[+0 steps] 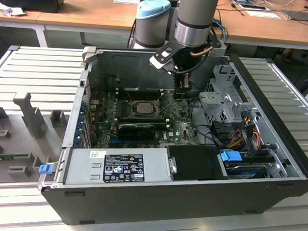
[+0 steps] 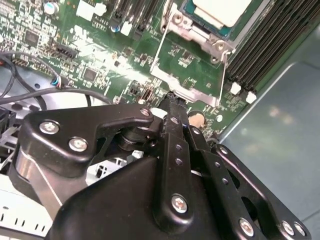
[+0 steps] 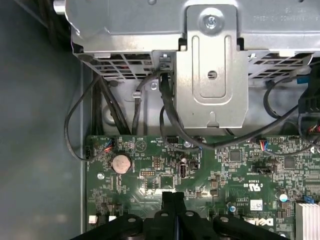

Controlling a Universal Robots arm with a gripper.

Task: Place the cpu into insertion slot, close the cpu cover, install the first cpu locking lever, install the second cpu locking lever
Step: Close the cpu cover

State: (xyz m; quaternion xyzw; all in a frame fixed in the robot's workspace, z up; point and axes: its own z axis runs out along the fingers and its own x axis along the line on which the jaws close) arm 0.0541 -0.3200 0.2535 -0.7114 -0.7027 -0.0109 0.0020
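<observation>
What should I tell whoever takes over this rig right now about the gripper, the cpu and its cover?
The gripper: jaws shut, nothing held, tip low over the board beside the insertion slot.
The cpu: seated in the slot.
The cpu cover: stands open.
Left: closing the cpu cover, then the locking levers. A thin wire lever runs off the slot's corner; I cannot tell whether it is latched.

A grey power supply lies beside a black box inside the case.
</observation>
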